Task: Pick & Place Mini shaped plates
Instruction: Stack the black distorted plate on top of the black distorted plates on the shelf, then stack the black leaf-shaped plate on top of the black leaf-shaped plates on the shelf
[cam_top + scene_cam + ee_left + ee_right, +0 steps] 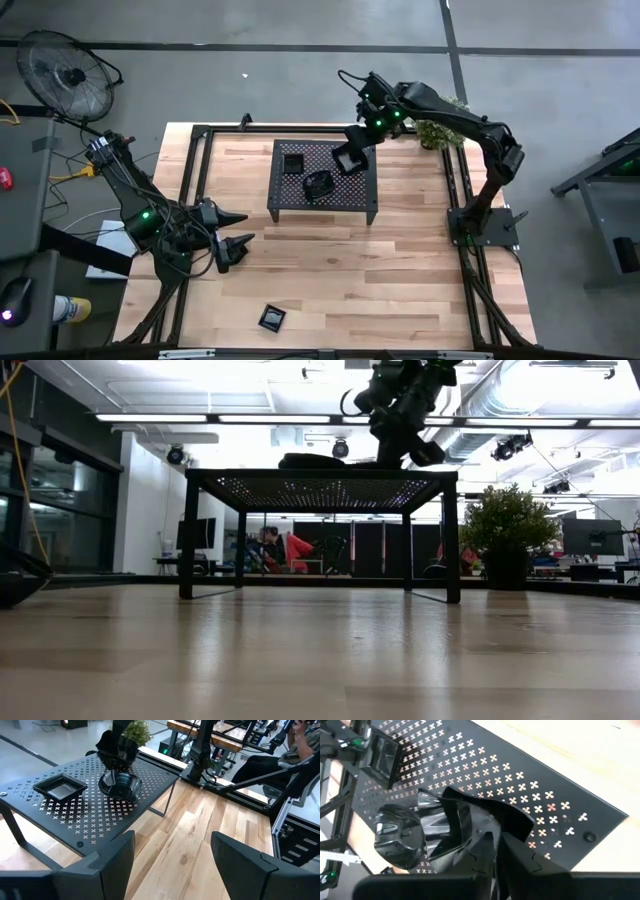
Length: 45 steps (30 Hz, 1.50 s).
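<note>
Two mini plates already sit on the mesh rack. The right pincer hovers over the rack's far right, nearly closed on a third plate. One more plate waits on the near tabletop; the left pincer idles open at left.

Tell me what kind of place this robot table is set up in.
Probably a robotics lab or open workshop: a concrete floor around the wooden table, a standing fan, strip lights overhead and more workbenches beyond.
</note>
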Each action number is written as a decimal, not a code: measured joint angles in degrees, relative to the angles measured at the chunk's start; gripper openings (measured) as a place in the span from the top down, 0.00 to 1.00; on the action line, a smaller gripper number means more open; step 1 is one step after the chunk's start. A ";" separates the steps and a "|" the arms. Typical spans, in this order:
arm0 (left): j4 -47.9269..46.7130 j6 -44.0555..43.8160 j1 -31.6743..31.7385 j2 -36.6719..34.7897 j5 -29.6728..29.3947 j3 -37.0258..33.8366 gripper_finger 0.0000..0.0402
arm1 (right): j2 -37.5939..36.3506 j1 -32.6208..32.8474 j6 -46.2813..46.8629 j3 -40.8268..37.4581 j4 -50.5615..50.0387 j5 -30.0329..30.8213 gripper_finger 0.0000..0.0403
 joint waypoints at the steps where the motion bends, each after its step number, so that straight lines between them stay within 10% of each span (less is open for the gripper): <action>1: 0.00 -0.02 0.00 0.00 0.00 0.00 0.36 | 0.00 0.00 0.34 0.00 -0.13 0.37 0.91; 19: 0.00 0.14 0.00 0.00 -0.05 0.00 0.36 | -0.04 -0.11 -0.33 0.00 -0.28 -2.00 0.72; 45: -1.09 -4.35 0.49 -0.02 6.03 0.00 0.36 | -15.65 -1.06 -7.08 0.04 -0.88 -1.67 0.72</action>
